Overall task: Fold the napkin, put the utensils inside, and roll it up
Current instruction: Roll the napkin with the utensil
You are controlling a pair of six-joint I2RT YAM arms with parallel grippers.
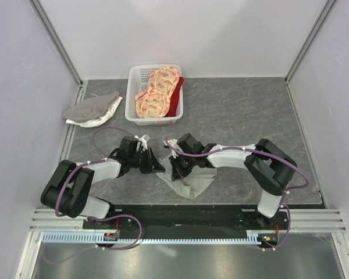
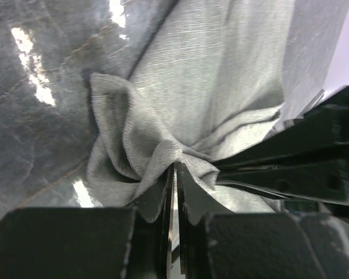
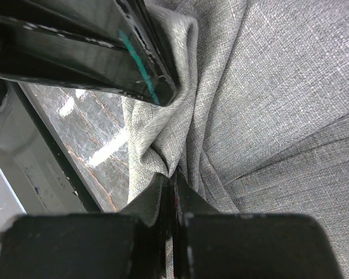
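The grey-green napkin (image 1: 192, 181) lies crumpled on the table near the front edge, between the two arms. My left gripper (image 1: 157, 167) is shut on a bunched edge of it; in the left wrist view the cloth (image 2: 198, 93) is pinched between the closed fingers (image 2: 175, 168). My right gripper (image 1: 179, 173) is shut on the napkin too; in the right wrist view the cloth (image 3: 262, 104) gathers into folds at its closed tips (image 3: 173, 177). The two grippers sit close together over the napkin's left part. The fork is not in view.
A white basket (image 1: 135, 116) at the back holds orange-pink patterned cloths (image 1: 157, 93) and something red. A grey-and-white cloth (image 1: 93, 109) lies at the back left. White walls stand on three sides of the dark table (image 1: 244, 110).
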